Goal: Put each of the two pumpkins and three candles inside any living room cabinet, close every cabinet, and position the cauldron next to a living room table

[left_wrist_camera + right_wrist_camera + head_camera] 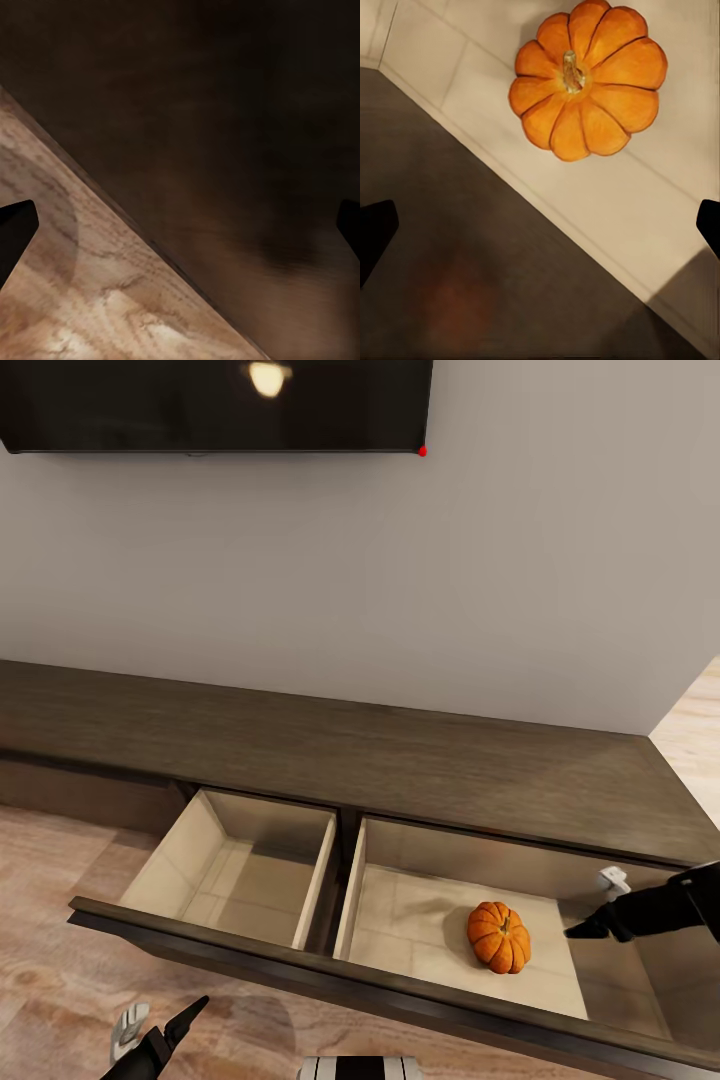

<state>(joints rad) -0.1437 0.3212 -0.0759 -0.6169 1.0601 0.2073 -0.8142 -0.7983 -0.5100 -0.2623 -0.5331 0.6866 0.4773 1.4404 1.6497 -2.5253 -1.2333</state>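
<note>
— Long dark brown cabinet [400,760] along the grey wall, with a black TV [215,405] mounted above. Front drawer [330,970] pulled wide open, split by a divider [340,890] into two pale beige compartments.

— And the pumpkin [500,937]?

— Sitting upright on the floor of the right-hand compartment, stem up, apart from the drawer walls and roughly midway across. Nothing to be seen in the left compartment but its beige lining.

— Right end effector [600,905]?

— Hanging over the right compartment, just beside the pumpkin on its right, not touching it. One dark finger [590,930] pointing toward the pumpkin, one white finger [612,878] above it, spread well apart. Confirmed in the right wrist view: dark tips at both edges of the picture, wide apart, gripping nothing, with the pumpkin [587,76] below on the beige drawer floor next to the dark front panel [472,262].

— Left end effector [160,1025]?

— Low down in front of the drawer, over the wooden floor [60,980]. White finger [128,1028] and dark finger [185,1020] parted, empty. Left wrist view: tips at opposite edges again, looking onto the wood-grain floor [82,300] and a dark brown surface [225,112], probably the drawer front, though too blurred to be sure.

— Drawer state, then?

— Open, one pumpkin inside.
</note>
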